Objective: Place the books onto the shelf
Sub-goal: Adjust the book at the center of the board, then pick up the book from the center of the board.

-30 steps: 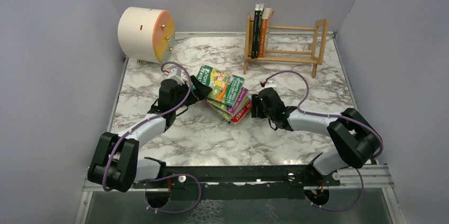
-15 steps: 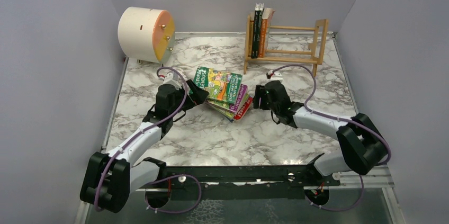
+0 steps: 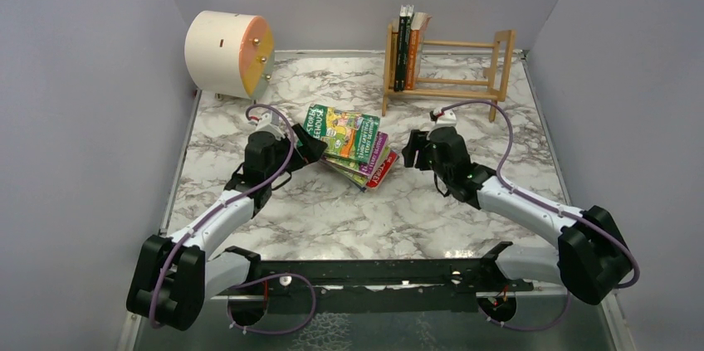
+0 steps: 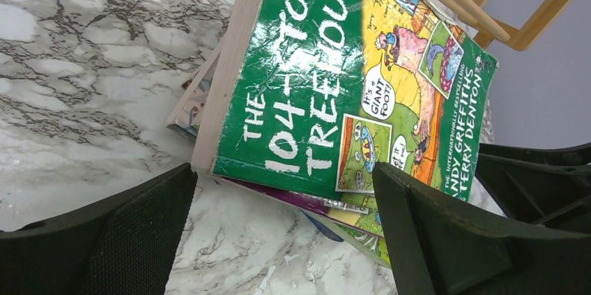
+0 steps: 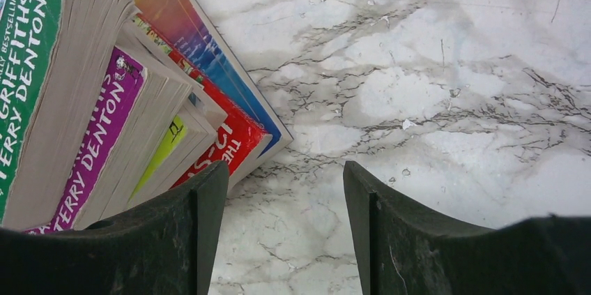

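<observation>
Marble-patterned white tabletop point(image 3: 465, 127) carries a slumped stack of paperbacks point(image 3: 365, 160) at the centre of the overhead frame, topped by a green illustrated book point(image 3: 344, 134). The light-wood railed shelf point(image 3: 448, 69) stands at upper right, with a few upright books point(image 3: 408, 48) at its left end. I judge the step in hand to be the approach for the next pick from the stack; most of the job remains. My left gripper point(image 3: 309, 145) sits at the stack's left side with its jaws spread wide. The green cover's near corner lies just beyond the gap, and nothing is gripped. My right gripper point(image 3: 409, 154) sits just right of the stack, jaws roughly half parted over bare marble, holding nothing; one finger point(image 5: 202, 225) is just beside the corner of the red book point(image 5: 233, 138). The next move, in my assessment, calls for closing on one book only, with the other gripper steadying the rest against sliding.
</observation>
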Tool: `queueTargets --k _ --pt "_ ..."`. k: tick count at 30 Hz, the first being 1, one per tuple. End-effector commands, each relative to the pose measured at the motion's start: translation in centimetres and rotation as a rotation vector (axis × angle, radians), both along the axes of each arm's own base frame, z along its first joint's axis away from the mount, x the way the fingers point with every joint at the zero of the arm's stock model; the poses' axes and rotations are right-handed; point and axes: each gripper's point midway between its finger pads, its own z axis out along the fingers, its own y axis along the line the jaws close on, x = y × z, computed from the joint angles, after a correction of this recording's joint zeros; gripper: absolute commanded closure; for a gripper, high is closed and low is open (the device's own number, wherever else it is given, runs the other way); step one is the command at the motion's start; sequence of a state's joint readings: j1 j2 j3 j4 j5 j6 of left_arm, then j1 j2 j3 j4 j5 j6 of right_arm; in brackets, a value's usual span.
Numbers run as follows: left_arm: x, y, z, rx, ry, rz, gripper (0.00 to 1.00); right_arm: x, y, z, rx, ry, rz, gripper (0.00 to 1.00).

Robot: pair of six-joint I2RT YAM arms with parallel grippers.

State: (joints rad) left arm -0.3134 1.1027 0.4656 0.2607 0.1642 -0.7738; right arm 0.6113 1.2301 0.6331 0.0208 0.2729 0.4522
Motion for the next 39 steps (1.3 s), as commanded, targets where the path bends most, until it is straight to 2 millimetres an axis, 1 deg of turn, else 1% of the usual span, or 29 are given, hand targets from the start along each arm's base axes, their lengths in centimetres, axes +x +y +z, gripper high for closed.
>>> queueTargets --k 1,3,7,12,16,19,22,24,27,28,29,30,34,37,39 --pt "0.9 0.5 1.7 -0.001 -0.075 0.028 0.09 -0.9 -0.4 -0.1 -0.013 0.010 0.024 0.39" --pt "1.2 0.8 2.1 0.012 -0.086 0.039 0.11 -1.0 -0.3 0.0 -0.009 0.009 0.031 0.39" --pt "1.7 1.1 2.3 0.032 -0.094 0.053 0.15 -1.2 -0.2 0.2 -0.006 0.009 0.041 0.39" --pt "2.0 1.4 2.3 0.034 -0.103 0.069 0.28 -1.4 -0.3 0.3 -0.004 0.005 0.047 0.39" --pt "2.3 1.2 2.8 0.024 -0.128 0.064 0.33 -1.6 -0.3 0.3 0.000 0.003 0.049 0.39" --pt "2.2 0.9 3.1 0.003 -0.144 0.052 0.40 -1.7 -0.3 0.2 0.001 0.007 0.053 0.39" --pt "2.1 1.0 3.8 -0.017 -0.176 0.058 0.51 -1.7 -0.2 0.3 0.009 0.004 0.056 0.39" --pt "1.9 1.1 4.5 -0.023 -0.199 0.061 0.60 -1.7 -0.2 0.3 0.009 0.004 0.056 0.39" --pt "1.6 1.5 5.7 -0.030 -0.238 0.076 0.77 -1.8 0.0 0.5 0.017 0.000 0.067 0.39" --pt "1.5 1.5 6.0 -0.033 -0.246 0.080 0.86 -1.8 0.1 0.7 0.018 -0.001 0.074 0.39" --pt "1.5 1.6 6.3 -0.037 -0.252 0.085 0.98 -1.8 0.2 0.9 0.016 -0.007 0.085 0.39" --pt "1.4 1.7 6.4 -0.037 -0.249 0.087 1.00 -1.7 0.3 1.2 0.013 -0.015 0.096 0.40" --pt "1.5 1.2 6.9 -0.051 -0.245 0.066 1.00 -1.7 1.3 3.0 0.019 -0.067 0.167 0.43" --pt "1.7 0.8 7.3 -0.060 -0.238 0.050 1.00 -2.0 2.1 5.4 -0.004 -0.156 0.234 0.45" --pt "1.8 0.5 7.7 -0.070 -0.234 0.041 1.00 -2.5 3.2 7.6 -0.017 -0.219 0.280 0.45"
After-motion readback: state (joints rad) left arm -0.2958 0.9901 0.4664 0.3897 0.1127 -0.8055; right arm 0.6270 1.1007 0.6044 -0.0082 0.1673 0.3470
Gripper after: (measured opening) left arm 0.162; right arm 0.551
